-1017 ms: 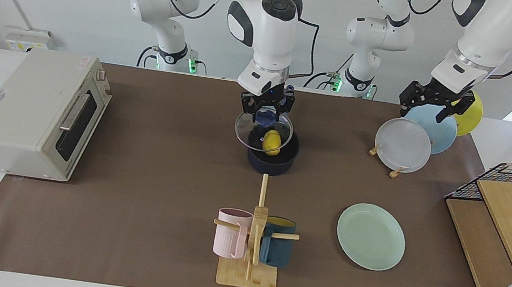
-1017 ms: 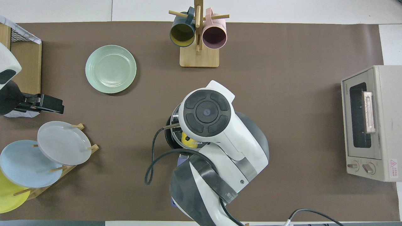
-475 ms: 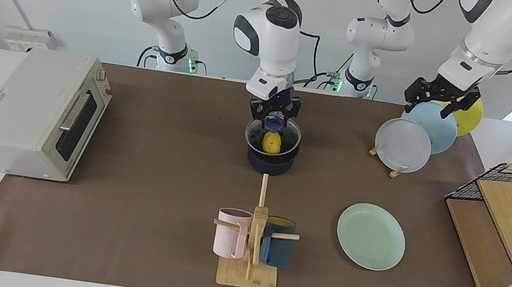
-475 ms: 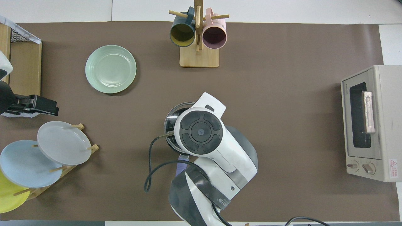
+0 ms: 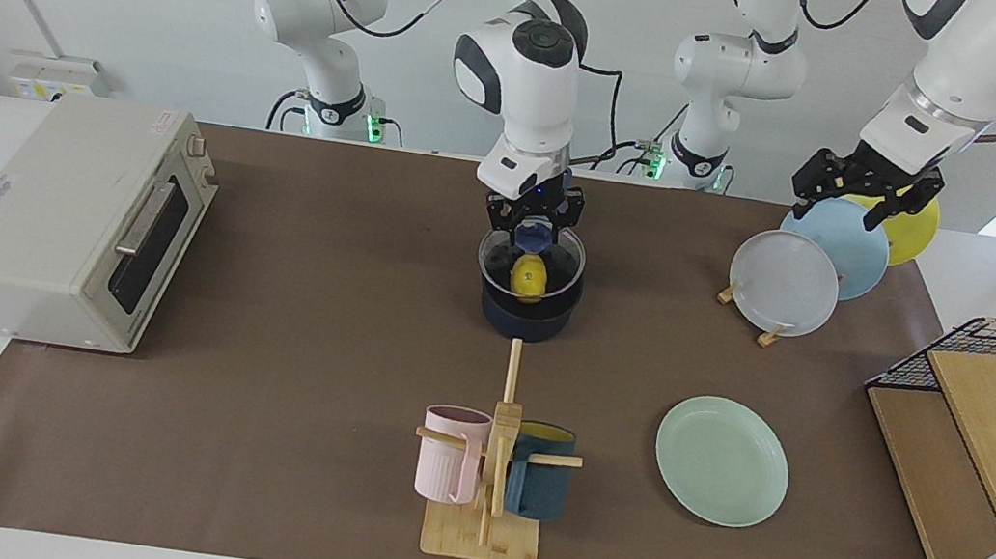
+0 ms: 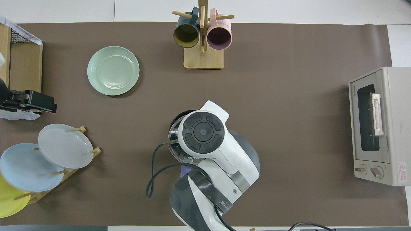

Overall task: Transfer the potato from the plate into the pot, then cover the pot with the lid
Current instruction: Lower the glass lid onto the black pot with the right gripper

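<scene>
One relation governs the next move: the lid is tilted just above the pot, directly under the right gripper, whose jaws are pinched on the knob. The potato is seen inside the pot through the glass; the plate lies bare. The left gripper waits, jaws spread, beside the plate rack. Compared with a second ago, the lid is still tilted above the pot.
</scene>
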### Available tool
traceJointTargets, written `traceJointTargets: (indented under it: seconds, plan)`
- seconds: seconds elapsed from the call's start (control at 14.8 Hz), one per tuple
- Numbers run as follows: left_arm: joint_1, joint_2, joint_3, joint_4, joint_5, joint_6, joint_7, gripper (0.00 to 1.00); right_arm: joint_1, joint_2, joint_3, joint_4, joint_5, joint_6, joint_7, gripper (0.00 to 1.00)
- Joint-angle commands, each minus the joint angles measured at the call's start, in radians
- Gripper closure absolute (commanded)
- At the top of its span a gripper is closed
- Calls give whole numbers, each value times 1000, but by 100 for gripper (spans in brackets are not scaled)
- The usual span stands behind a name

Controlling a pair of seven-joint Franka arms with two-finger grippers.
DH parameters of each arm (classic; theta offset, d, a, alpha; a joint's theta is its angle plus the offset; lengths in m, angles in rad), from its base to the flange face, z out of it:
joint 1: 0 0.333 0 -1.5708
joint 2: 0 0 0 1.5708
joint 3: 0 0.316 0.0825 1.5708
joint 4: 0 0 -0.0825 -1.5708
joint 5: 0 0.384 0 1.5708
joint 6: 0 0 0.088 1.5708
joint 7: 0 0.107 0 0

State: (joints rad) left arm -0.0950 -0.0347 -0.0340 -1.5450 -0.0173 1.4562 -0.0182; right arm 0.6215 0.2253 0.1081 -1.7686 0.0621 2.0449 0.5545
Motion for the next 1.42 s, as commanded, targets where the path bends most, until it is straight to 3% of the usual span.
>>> traceJointTargets:
  seconds: [0.0,0.34,0.68,1.36]
  plan:
    - [-6,6,5,-7,-9,16,-8,0,-2,34,5,41,-7,-22,-27,100]
    - [-3,7,3,-1,-9,15,-8,0,-8,46,7,51,-47,-20,-28,100]
    - [3,-1,0,-9,-7,15,-8,0,-3,111,7,112,-48,-26,-28,100]
    - [1,-2,0,-15,-7,16,-5,0,30,118,7,83,-120,-31,-27,100]
